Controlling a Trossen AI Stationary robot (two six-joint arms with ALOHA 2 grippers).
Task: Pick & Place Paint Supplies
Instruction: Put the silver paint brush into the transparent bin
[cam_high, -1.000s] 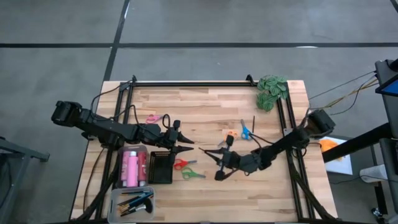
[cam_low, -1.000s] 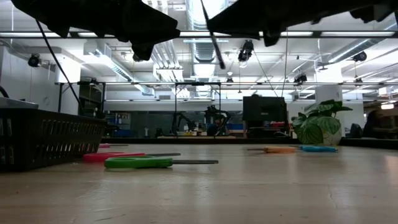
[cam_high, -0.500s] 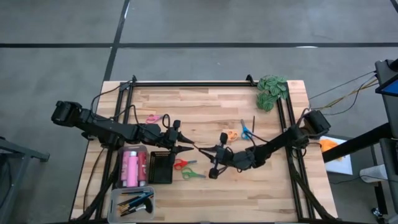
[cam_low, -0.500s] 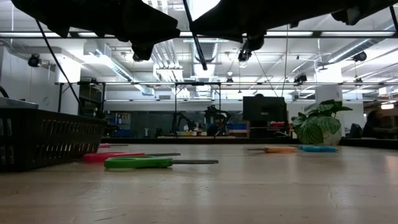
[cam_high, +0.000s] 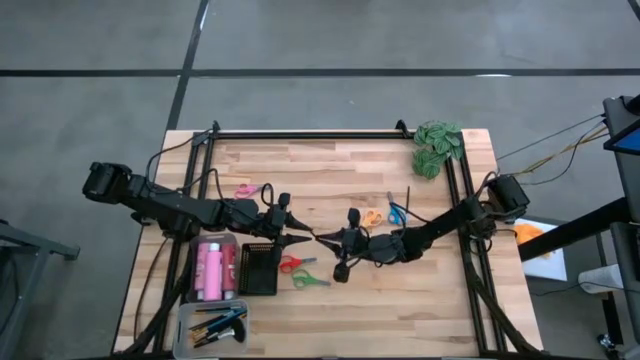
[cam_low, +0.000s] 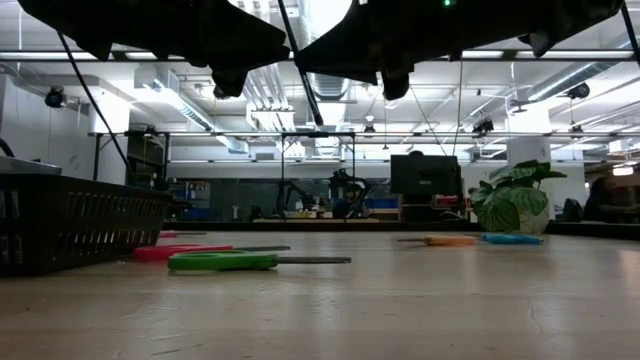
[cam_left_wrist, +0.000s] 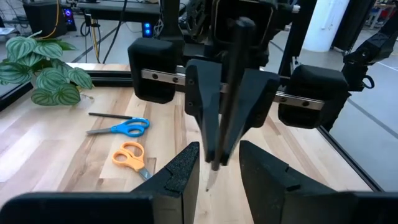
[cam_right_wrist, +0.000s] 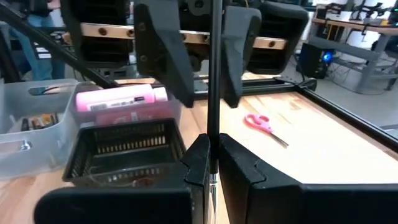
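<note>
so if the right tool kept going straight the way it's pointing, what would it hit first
Probably the left tool. The right tool is shut on a thin brush and points straight at it; the brush would likely slide between the left tool's parted fingers. Depth is hard to judge.

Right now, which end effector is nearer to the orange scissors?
Right. The right end effector, shut on a thin brush, is just beside the orange scissors; the left end effector is farther off.

Two matte-black jointed arms w/ thin black cables, wedge-shaped fingers (cam_left_wrist: 205, 112) on silver rails.
</note>
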